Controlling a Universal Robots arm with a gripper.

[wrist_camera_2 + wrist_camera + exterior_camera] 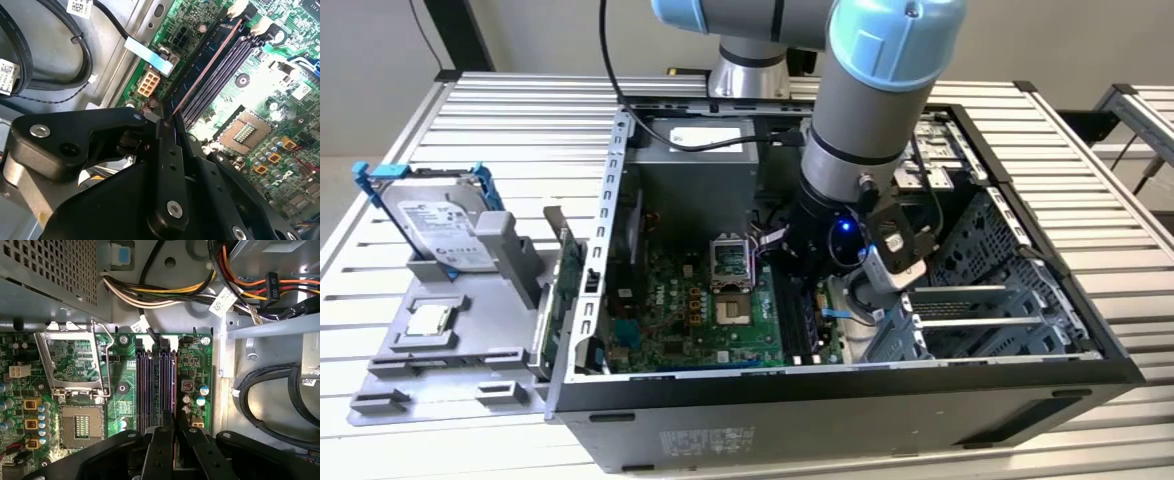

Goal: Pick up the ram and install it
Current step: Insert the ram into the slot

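Observation:
The ram (207, 65) shows edge-on as a thin dark strip running along the outermost of the long black slots (231, 65) on the green motherboard. In the first wrist view the ram (175, 390) stands in line with the slot (150, 385) row's edge. My gripper (175, 125) is shut on the middle of the ram's long edge, one black finger on each face, and in the first wrist view the gripper (175, 427) sits low over the slots. In the exterior view the gripper (817, 290) is deep inside the open computer case (854, 420), above the motherboard.
An open processor socket (80, 425) with its raised metal frame lies beside the slots. Cable bundles (165, 290) cross above the board, and black cables (270, 390) loop along the case wall. Outside the case, a silver hard drive (440, 225) stands on a grey holder (454, 350).

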